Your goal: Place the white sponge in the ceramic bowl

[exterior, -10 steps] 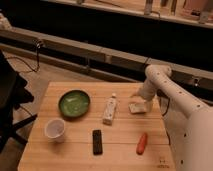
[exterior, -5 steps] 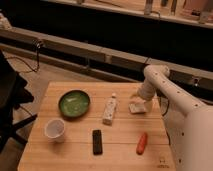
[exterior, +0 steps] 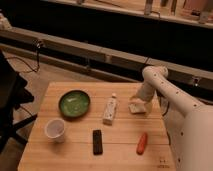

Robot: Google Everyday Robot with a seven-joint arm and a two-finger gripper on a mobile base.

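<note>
The white arm's gripper (exterior: 137,99) is down at the small white sponge (exterior: 136,108) on the light wooden table (exterior: 125,152); whether it has hold of it cannot be told; the round green ceramic bowl (exterior: 74,103) sits well apart, a white plastic bottle (exterior: 110,110) lying between them.

Seemingly a robot lab: wooden table (exterior: 75,147), cabled rails (exterior: 75,49) behind, tool (exterior: 138,101) at the white sponge (exterior: 136,108).
</note>
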